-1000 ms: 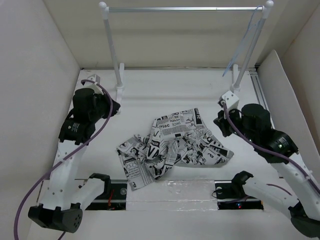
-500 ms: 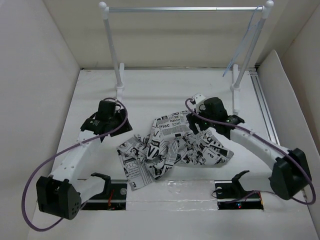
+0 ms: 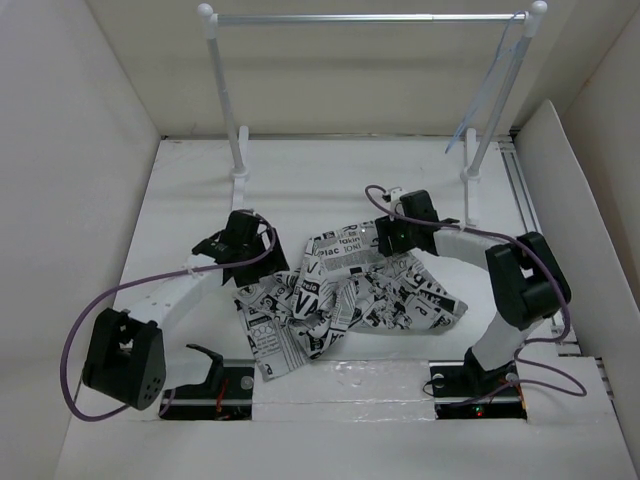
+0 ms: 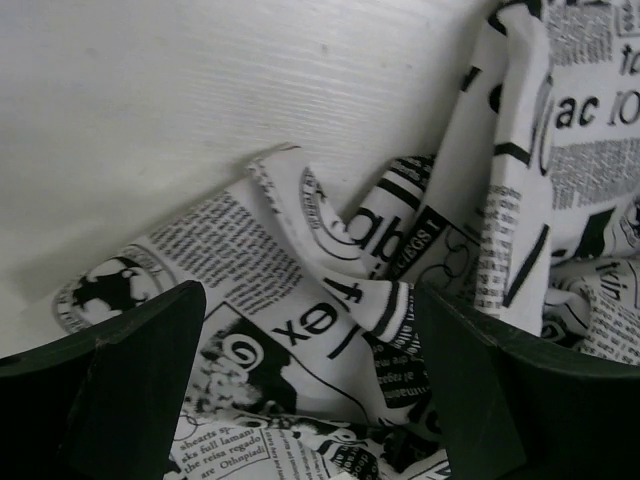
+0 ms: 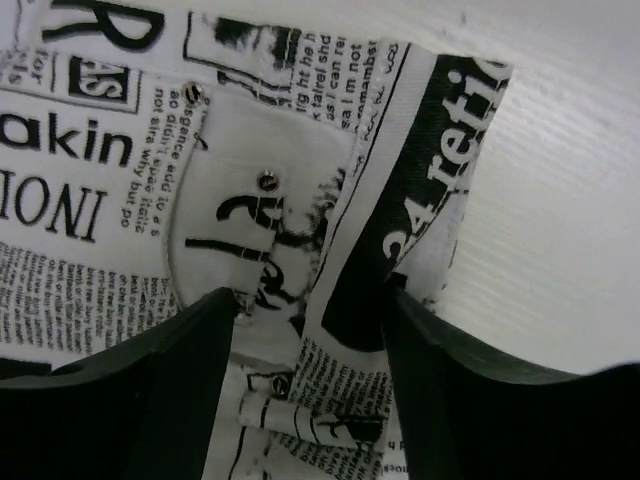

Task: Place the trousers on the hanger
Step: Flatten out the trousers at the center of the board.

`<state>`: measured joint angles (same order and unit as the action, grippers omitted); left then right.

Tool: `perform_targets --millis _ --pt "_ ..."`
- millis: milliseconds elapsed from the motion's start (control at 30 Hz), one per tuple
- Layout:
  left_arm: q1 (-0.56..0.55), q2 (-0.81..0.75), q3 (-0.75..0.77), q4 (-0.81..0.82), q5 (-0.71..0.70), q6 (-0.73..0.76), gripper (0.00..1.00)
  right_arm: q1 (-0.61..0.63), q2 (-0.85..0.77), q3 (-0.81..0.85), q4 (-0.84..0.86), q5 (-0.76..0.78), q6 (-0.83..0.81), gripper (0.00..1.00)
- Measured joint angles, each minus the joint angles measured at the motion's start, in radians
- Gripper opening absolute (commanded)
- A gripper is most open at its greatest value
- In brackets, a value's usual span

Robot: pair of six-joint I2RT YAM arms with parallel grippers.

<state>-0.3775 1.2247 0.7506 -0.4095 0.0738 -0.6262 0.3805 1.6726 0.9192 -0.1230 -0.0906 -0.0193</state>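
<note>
White cloth crowded with black newsprint, the trousers (image 3: 350, 295) lay crumpled in soft folds mid-worktop (image 3: 320, 180). The left fingers (image 4: 140, 370) stood wide apart astride a rumpled fold at the heap's left edge. The right fingers (image 5: 170, 390) were parted too, low over a riveted pocket seam at its far edge. Both arms reached inward, elbows bent. The wire-thin, pale-blue hanger (image 3: 484, 92) hung at the right end of the rack (image 3: 370, 17).

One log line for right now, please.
phase: pre-grasp | left gripper: open over trousers | right gripper: open at trousers edge | hanger: hanging on rack
</note>
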Motion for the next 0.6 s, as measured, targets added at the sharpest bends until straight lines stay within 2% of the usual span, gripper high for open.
perform_targets --millis 33,67,100,133,267,400,433,467,600 --pt "-0.011 0.006 -0.001 0.007 0.015 0.0 0.8 0.0 0.023 0.0 0.019 -0.011 0.019 0.49" --pt "-0.019 0.014 -0.001 0.019 0.031 0.0 0.8 0.001 0.032 0.002 0.041 -0.023 0.021 0.29" --pt "-0.026 0.023 -0.001 0.033 0.045 0.0 0.8 0.001 0.039 0.001 0.058 -0.025 0.027 0.04" --pt "-0.03 0.033 -0.001 0.046 0.058 0.0 0.79 0.001 0.044 -0.002 0.073 -0.029 0.032 0.0" --pt "-0.031 0.067 -0.001 0.08 0.094 0.004 0.79 0.0 0.002 -0.033 0.089 -0.015 0.048 0.0" --pt "-0.031 0.07 0.007 0.092 0.121 0.019 0.79 -0.027 -0.236 -0.069 -0.002 0.029 0.042 0.0" --pt "-0.031 0.075 0.015 0.092 0.128 0.024 0.76 -0.027 -0.236 -0.069 -0.002 0.029 0.042 0.0" --pt "-0.031 0.085 0.027 0.097 0.137 0.03 0.76 -0.084 -0.418 -0.064 -0.034 0.053 0.042 0.0" --pt "-0.031 0.087 0.032 0.096 0.123 0.033 0.74 -0.263 -0.64 -0.056 -0.122 0.097 0.021 0.0"
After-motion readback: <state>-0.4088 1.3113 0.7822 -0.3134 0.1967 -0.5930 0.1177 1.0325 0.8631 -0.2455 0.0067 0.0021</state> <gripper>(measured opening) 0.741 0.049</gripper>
